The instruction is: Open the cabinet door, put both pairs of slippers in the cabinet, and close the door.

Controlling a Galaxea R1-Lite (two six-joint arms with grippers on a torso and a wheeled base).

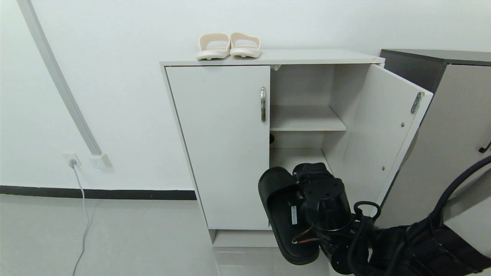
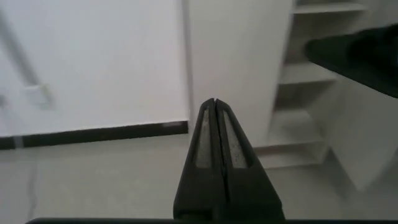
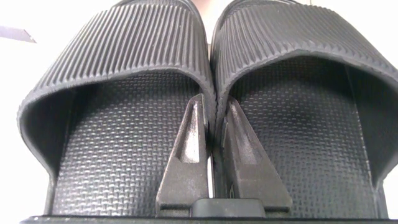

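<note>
This looks like the entrance corner of a home, or a room arranged as one; I cannot tell which. A white shoe cabinet (image 1: 222, 145) stands against a plain white wall (image 1: 115, 96), with one door (image 1: 383, 130) open on bare shelves (image 1: 307, 119). A pair of cream slippers (image 1: 229, 46) sits on its top, and black slippers (image 1: 284, 214) are before the open half. The floor (image 1: 134, 237) is pale grey, with a black skirting strip (image 1: 96, 193). A wall socket (image 1: 71, 160) holds a plug with a grey cable (image 1: 85, 222), near a grey cable duct (image 1: 57, 76) slanting up the wall. A grey cabinet (image 1: 448, 134) stands just beside the white one.
</note>
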